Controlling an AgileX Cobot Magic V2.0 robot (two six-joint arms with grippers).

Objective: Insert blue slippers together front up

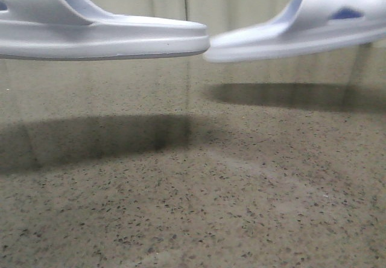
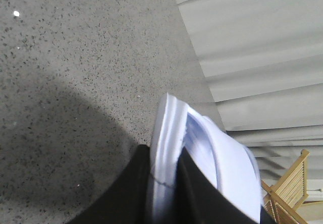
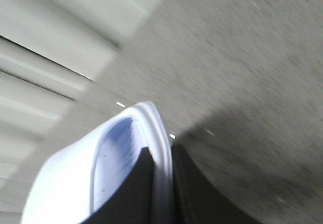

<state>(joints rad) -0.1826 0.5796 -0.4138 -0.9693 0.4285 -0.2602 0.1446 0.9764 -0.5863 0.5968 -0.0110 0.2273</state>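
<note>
While both of the blue slippers hang in the air above the speckled desk [image 1: 199,189], the left slipper [image 1: 102,32] sits nearly level with its heel end pointing toward the middle, and the right slipper [image 1: 301,29] tilts slightly, its heel end meeting or just overlapping the other's tip near the centre of the front view; whether the two soles actually touch there cannot be told. Each casts a dark shadow on the desk below, well apart from the shoe itself, which confirms both are lifted clear. In the left wrist view the left tool [image 2: 164,183] is clamped on the edge of its slipper, black fingers [image 2: 194,188] pressing either side of the pale sole. The right wrist view, though blurred, shows the right tool [image 3: 161,183] likewise closed around the rim of its slipper, the bluish footbed visible beside one dark finger [image 3: 136,183]. Judged from this, pick-up of both shoes is done and they have been brought end to end, but the joining is not: neither slipper sits inside the other's strap, and neither stands front up. Pale pleated curtains [image 1: 241,2] hang behind the desk, and a wooden chair frame [image 2: 292,183] shows at the edge of the left wrist view.
</note>
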